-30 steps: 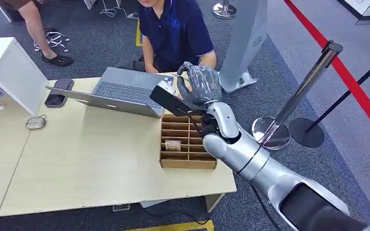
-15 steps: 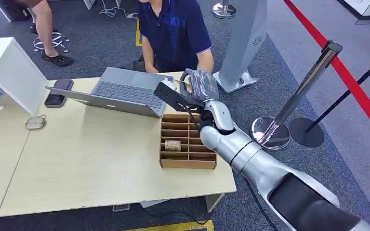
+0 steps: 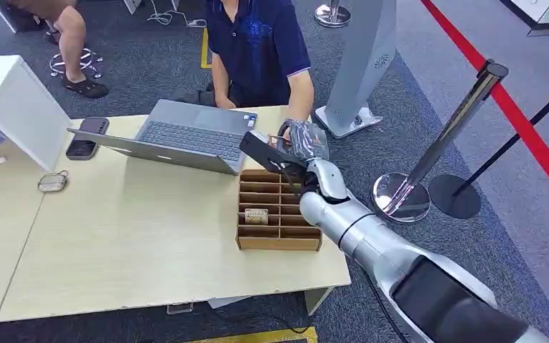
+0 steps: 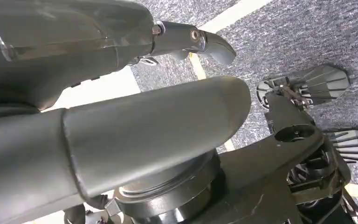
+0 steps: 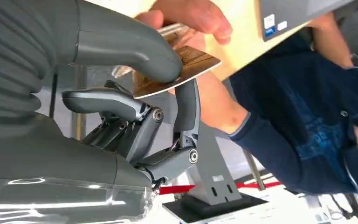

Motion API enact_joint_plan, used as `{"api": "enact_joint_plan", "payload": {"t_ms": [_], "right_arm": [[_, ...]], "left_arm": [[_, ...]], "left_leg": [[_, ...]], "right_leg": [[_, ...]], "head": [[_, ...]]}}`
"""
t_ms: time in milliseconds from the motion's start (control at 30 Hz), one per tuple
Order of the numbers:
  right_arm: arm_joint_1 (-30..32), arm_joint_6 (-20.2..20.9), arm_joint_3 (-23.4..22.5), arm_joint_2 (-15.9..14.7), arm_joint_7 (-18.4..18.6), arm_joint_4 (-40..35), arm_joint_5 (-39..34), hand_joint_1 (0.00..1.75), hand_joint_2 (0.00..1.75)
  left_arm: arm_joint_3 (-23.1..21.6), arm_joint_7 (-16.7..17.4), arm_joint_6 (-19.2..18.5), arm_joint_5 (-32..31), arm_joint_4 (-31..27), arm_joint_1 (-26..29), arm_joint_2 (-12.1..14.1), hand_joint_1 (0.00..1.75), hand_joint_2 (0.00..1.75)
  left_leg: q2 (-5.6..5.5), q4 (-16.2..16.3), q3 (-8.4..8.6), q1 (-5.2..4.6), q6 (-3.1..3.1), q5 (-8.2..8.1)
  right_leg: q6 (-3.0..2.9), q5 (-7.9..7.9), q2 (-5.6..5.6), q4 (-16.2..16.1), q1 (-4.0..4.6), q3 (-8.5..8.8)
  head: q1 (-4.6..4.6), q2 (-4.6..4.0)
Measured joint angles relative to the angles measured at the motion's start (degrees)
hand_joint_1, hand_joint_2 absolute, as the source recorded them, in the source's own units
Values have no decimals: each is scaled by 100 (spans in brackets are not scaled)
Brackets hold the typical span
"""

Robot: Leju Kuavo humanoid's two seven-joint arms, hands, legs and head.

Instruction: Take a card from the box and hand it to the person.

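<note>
**Card at handover: pinched in right hand, person's fingers already on far end**

Right hand [image 5: 135,93] up over far right corner of pale wooden table [image 3: 129,236], just beyond brown cardboard divider box [image 3: 279,211]. Thin brown wood-grain card [image 5: 186,65] pinched betw. thick grey thumb on one face and a dark finger on the other; remaining fingers curled loosely behind, not on the card. Card lies flat-ish, long axis running out from the hand twd. the person in dark blue polo shirt [image 3: 261,43] seated across the table.

Key relation: person's bare hand [image 5: 191,18] sits right at the card's free end, fingers over its upper face, appears to be touching; exact grip can't be told. So card bridges robot thumb and person's fingers, robot end near, person end far. In head view, black wrist camera block [image 3: 264,151] hides most of the card; right hand [image 3: 302,143] and the person's forearm meet at same spot.

Judgement: taking step done, giving step nearly done. Next calls for thumb and finger to ease apart, no pull back along card axis until person has it, else card slips or bends.

Left hand [image 4: 121,70] hangs low by robot's side, well apart from card; thumb and one finger look apart, nothing seen held, but full state can't be told. Right arm plainly the one in play.

One more card [image 3: 256,215] sits in a box compartment. Open grey laptop [image 3: 186,136] beside box, left of it.
</note>
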Motion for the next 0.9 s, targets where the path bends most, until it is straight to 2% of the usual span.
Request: {"api": "enact_joint_plan", "payload": {"t_ms": [100,167,200,233,267,900], "right_arm": [[-2,-24,0,2,-29,75,-7,161,175],[-1,-35,0,7,-39,125,-18,147,175],[-1,-48,-2,13,-44,144,-20,96,175],[-1,-61,0,15,-57,166,-22,33,175],[0,-72,0,22,-66,184,-30,0,175],[-2,-188,2,63,-77,433,7,0,175]], "left_arm": [[-35,0,0,0,0,-3,-4,0,0],[-48,0,0,0,0,-3,-7,0,0],[-48,0,0,0,0,-4,-7,0,0],[-50,2,0,0,0,-5,-9,0,0],[-50,2,-2,0,0,-5,-9,0,0],[-77,26,-15,-15,0,-32,-33,0,0]], "left_leg": [[0,0,0,0,0,0],[0,0,0,0,0,0],[0,0,0,0,0,0],[0,0,0,0,0,0],[0,0,0,0,0,0],[0,0,0,0,0,0]], "right_leg": [[0,0,0,0,0,1],[0,0,0,0,0,1],[0,0,0,0,0,1],[0,0,0,0,0,1],[0,0,0,0,0,1],[0,0,1,0,0,1]], "head": [[0,0],[0,0],[0,0],[0,0],[0,0],[0,0]]}}
